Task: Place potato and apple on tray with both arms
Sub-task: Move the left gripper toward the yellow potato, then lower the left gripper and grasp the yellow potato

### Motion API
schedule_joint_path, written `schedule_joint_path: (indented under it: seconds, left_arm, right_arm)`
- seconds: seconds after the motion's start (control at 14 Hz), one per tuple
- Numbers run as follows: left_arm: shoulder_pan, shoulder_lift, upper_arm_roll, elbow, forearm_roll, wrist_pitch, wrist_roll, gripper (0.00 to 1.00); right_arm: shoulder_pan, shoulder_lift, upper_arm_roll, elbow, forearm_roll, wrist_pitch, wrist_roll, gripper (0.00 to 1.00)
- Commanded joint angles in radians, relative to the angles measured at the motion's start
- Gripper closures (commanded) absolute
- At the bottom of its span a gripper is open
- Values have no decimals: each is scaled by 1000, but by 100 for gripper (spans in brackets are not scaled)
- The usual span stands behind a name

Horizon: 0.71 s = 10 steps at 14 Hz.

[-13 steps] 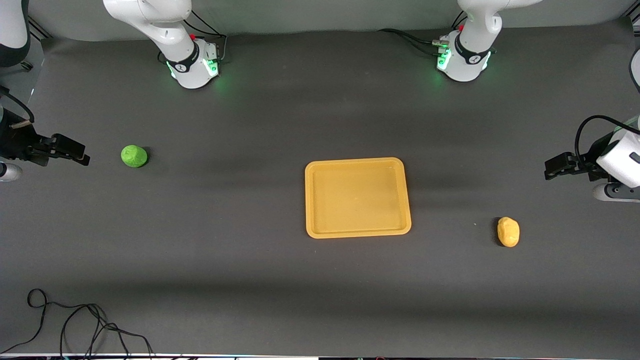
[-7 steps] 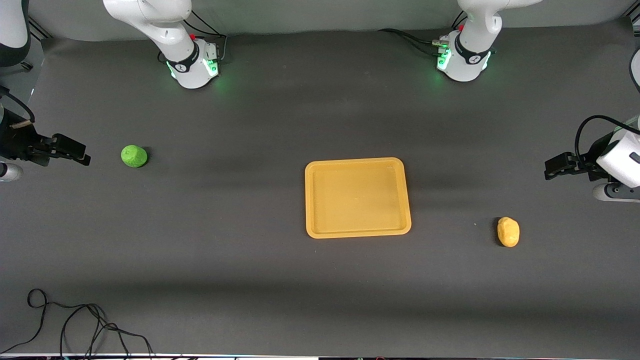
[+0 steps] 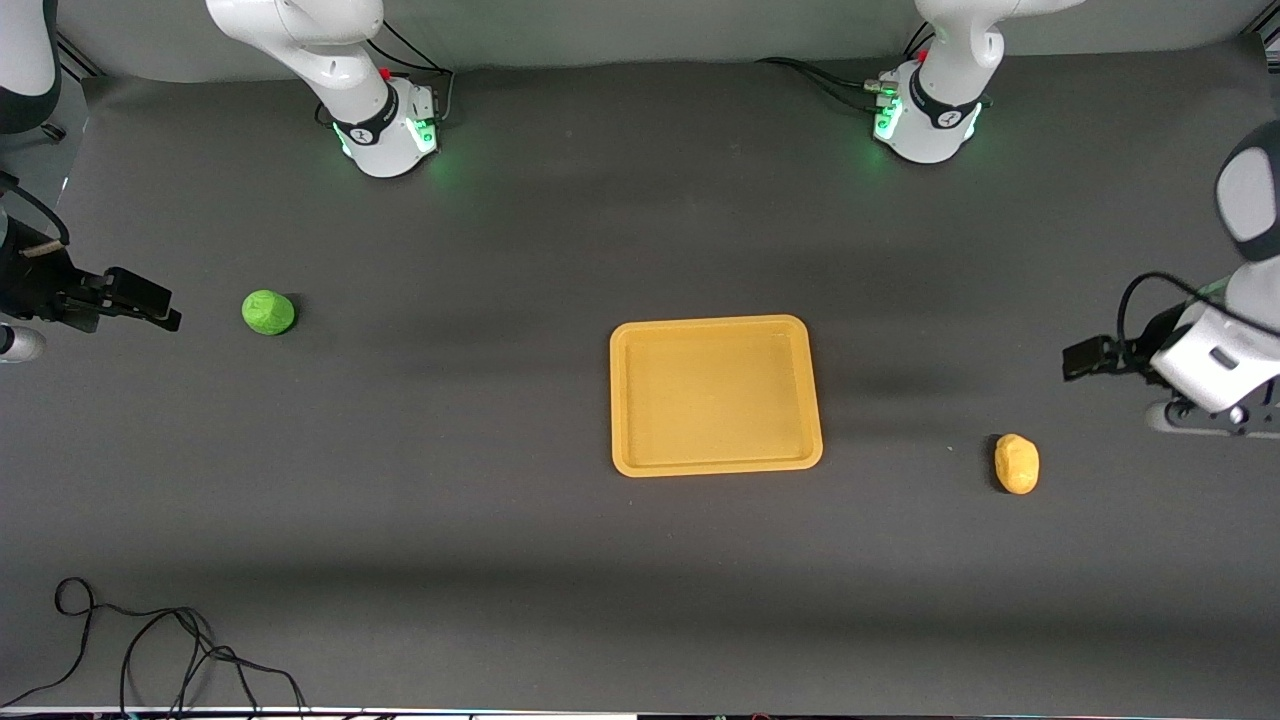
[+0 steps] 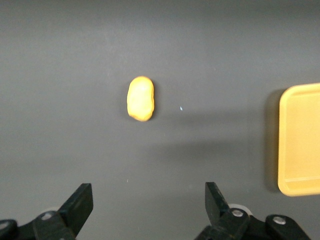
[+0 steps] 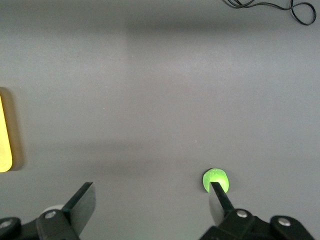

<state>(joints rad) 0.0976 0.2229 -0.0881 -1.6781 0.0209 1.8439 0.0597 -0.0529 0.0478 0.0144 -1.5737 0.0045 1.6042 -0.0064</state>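
The green apple [image 3: 268, 312] [image 5: 215, 179] rests on the dark table toward the right arm's end. The yellow-orange potato [image 3: 1017, 464] [image 4: 140, 98] lies toward the left arm's end. Between them sits the yellow-orange tray [image 3: 715, 395] [image 4: 300, 140], with nothing in it. My right gripper [image 3: 140, 303] [image 5: 150, 200] hovers open over bare table beside the apple, apart from it, holding nothing. My left gripper [image 3: 1085, 357] [image 4: 148, 200] hangs open over bare table close to the potato, with nothing between its fingers.
A loose black cable [image 3: 150, 650] [image 5: 270, 7] lies at the table's front edge toward the right arm's end. The two arm bases [image 3: 385, 130] [image 3: 925, 120] stand along the edge farthest from the front camera. A sliver of the tray [image 5: 4, 135] shows in the right wrist view.
My left arm has swung, carrying its open gripper a little toward the tray and the potato. The right arm, the apple, the potato and the tray have not moved.
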Motion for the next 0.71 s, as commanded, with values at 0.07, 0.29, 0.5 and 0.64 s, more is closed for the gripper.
schedule_joint_path:
  seconds: [0.07,0.29,0.5,0.64]
  left_arm:
    - [8,148,-1,20,1,107,9,0]
    - [10,294,1,35,4,257,15,0]
    - [17,397,2,31,16,337,34,0]
    - [27,421,5,31,17,344,106,0]
  right_arm:
    - [-1,-11,-1,0,18,-9,22,0]
    - [-1,-14,1,0,18,-10,5,0]
    - [-7,-46,-8,-37,8,-27,-76,0]
    - [-2,-107,-78,-119,6,-6,-144,0]
